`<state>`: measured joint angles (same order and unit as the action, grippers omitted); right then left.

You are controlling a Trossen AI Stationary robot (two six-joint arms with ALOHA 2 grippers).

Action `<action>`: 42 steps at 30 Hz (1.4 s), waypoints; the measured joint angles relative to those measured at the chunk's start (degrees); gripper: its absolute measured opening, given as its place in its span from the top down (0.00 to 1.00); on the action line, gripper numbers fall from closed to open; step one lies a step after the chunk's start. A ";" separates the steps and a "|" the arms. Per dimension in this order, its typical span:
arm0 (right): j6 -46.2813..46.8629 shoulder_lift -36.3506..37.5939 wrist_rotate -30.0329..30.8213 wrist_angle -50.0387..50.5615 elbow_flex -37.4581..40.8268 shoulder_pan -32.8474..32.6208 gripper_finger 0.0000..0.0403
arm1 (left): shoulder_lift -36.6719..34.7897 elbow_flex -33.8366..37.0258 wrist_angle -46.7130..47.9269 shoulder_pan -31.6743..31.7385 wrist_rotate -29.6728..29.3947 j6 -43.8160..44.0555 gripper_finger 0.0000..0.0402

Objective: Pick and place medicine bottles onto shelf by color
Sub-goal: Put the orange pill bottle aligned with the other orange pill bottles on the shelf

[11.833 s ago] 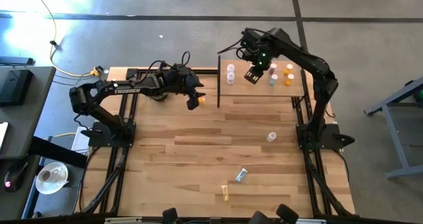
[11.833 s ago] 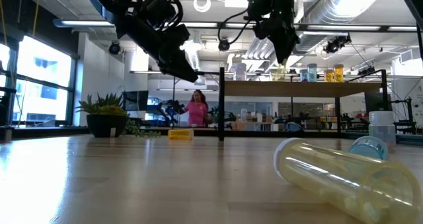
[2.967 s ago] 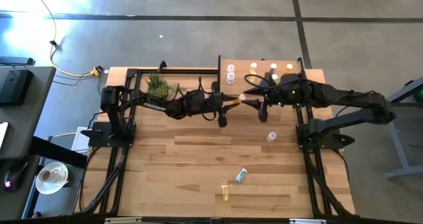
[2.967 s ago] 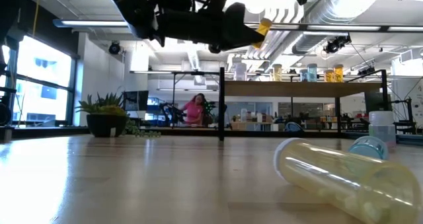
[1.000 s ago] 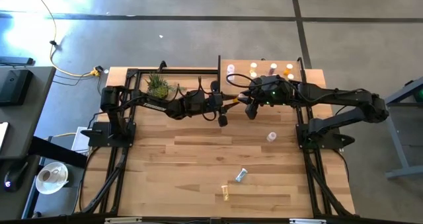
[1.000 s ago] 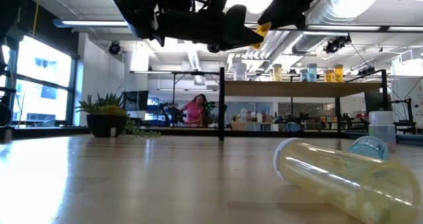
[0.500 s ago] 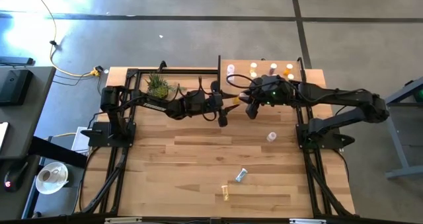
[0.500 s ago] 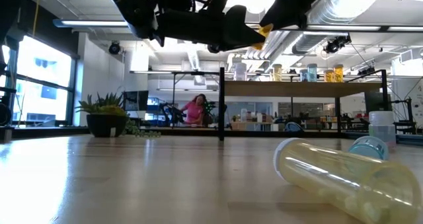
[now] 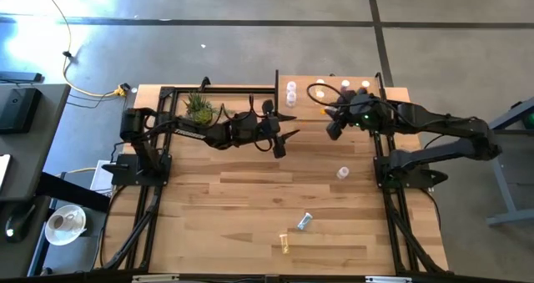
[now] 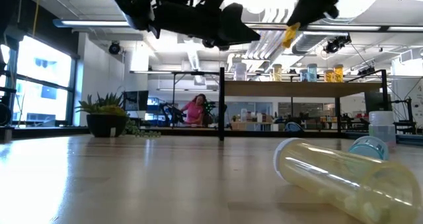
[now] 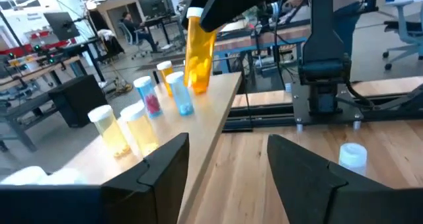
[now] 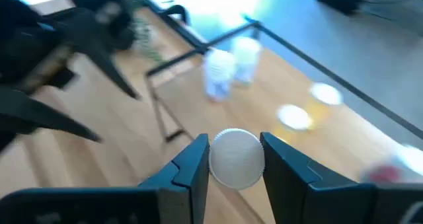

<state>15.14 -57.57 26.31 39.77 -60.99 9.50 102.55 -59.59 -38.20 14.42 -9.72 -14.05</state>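
My right gripper [image 9: 333, 127] is shut on an orange medicine bottle [image 11: 199, 51] with a white cap. It holds the bottle in the air by the near edge of the light-wood shelf [image 9: 302, 116]; the bottle also shows in the low view [image 10: 291, 34]. My left gripper [image 11: 228, 151] is open and empty, just to the left of the shelf [image 9: 282, 139]. Several bottles [image 11: 144, 112] stand upright on the shelf. Three more lie or stand on the tabletop: a white-capped one [image 9: 342, 173], a pale blue one [image 9: 304, 222] and a yellow one [image 9: 284, 245]. My right gripper pinches the orange bottle at its white-cap end [image 12: 236, 159] between its two fingers. The fingers come from above and slant down. The bottle hangs below them, nearly upright with the cap on top [image 11: 193, 13], clear of the shelf and the table.
A small potted plant [image 9: 198, 108] stands at the table's far left, behind my left arm. The shelf's black frame post [image 10: 221, 105] stands at its left end. In the low view a yellowish bottle [image 10: 344, 174] lies close to the camera. A person [image 10: 195, 108] is in the room beyond.
The orange bottle has passed from my left gripper to my right one. My left gripper has let go and drawn back a little toward the table's left edge. My right gripper has carried the bottle toward the table's right edge, along the shelf's near side.
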 joint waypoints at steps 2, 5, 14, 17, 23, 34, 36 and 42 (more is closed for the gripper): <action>1.32 1.33 1.97 2.23 0.00 0.00 0.74 | -0.94 0.00 1.31 0.26 -0.03 -0.63 0.53; 3.24 3.30 3.68 5.15 0.00 0.00 0.74 | -2.58 0.00 3.95 0.79 0.02 -1.13 0.53; 8.71 8.92 6.53 13.36 0.00 2.08 0.74 | -7.72 -0.02 10.00 3.12 4.68 -0.21 0.54; 9.43 10.11 6.45 16.32 -0.01 4.54 0.74 | -8.44 -0.02 12.26 4.54 6.63 1.34 0.54; 12.06 10.05 3.36 26.26 -3.66 9.48 0.74 | -8.69 1.91 11.93 6.48 7.76 4.59 0.54; 15.04 9.97 0.04 34.62 -3.38 14.72 0.74 | -8.69 6.91 8.84 6.88 7.80 8.06 0.54; 15.12 9.97 0.01 34.65 -2.80 15.45 0.74 | -8.69 7.02 8.77 6.84 7.80 8.06 0.54; 18.97 9.99 0.04 34.42 0.81 16.92 0.74 | -8.66 7.02 8.77 6.82 7.80 8.48 0.54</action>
<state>34.11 -47.57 26.35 74.19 -60.18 26.42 93.89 -52.58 -29.43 21.23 -1.91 -5.57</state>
